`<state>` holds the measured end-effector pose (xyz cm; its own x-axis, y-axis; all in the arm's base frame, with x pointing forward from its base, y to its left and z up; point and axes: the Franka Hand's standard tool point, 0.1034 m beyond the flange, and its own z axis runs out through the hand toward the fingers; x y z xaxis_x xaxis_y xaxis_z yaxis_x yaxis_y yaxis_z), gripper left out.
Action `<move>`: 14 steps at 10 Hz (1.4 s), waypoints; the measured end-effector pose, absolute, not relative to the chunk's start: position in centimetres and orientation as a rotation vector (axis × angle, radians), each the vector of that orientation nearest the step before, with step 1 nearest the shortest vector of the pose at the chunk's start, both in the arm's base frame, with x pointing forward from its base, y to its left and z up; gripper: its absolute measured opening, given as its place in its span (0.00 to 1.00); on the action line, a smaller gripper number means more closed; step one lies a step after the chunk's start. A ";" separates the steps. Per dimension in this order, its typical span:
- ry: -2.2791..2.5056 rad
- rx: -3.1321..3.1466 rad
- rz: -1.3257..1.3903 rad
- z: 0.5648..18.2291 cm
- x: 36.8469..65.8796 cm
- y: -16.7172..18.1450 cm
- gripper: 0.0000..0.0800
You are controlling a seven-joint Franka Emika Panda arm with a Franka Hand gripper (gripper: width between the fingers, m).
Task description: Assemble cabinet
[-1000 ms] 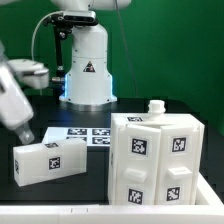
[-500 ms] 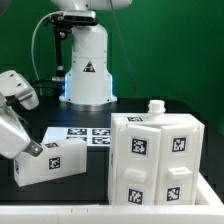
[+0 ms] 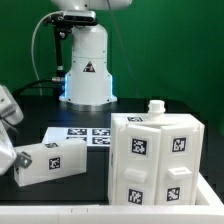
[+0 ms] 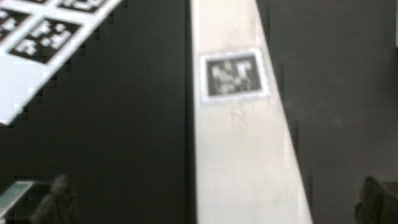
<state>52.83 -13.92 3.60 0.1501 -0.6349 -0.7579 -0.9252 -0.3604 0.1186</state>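
1. Where the exterior view's left edge cuts it off, the arm (image 3: 7, 107) shows only as a white end link. It hangs low over the counter (image 3: 150, 100), around the left end of a white block (image 3: 50, 160). How its wrist is turned cannot be read from this view.
2. Exterior view, the task's thing: the cabinet (image 3: 155, 160) stands upright by the counter's front edge, toward the corner on the exterior view's right. It is the biggest white piece, with square tags on both faces that show and a small white stub on top. It is well apart from the arm.
3. Exterior view, the rest: the white block lies on its long side by the front edge, toward the exterior view's left, with tags on its top and front. The marker board (image 3: 82, 132) lies flat behind it, between the block and the robot base (image 3: 85, 65) at the counter's back edge.
4. Wrist view, pose: the camera looks down at a slant on the white block, which runs lengthwise through the picture and has one tag facing up. A corner of the marker board shows beside it, with a strip of dark counter between them.
5. Wrist view, grasp: the tool (image 4: 210, 203) is spread wide, straddling the block across its width. Its two fingers (image 4: 32, 202) stand out over dark counter on either side, clear of the block's long edges. It has hold of nothing.
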 end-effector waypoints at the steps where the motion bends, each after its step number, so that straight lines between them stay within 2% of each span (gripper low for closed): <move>1: 1.516 -2.068 1.029 2.8 53.4 -13.5 1.00; 3: 1.560 -2.070 1.008 1.7 53.7 -12.7 1.00; 5: 1.565 -2.059 1.023 1.6 53.7 -12.1 1.00; 7: 1.568 -2.057 1.023 1.5 53.7 -12.1 0.66; 8: 1.568 -2.057 1.023 1.5 53.6 -12.2 0.66; 10: 1.568 -2.056 1.023 1.5 53.6 -12.2 0.36; 12: 1.550 -2.066 1.006 1.8 53.8 -12.0 0.36; 14: 1.474 -2.151 0.856 4.2 52.7 -9.9 0.36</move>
<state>52.72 -9.89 4.24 0.2590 -0.6884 -0.6775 -0.9297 -0.3680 0.0185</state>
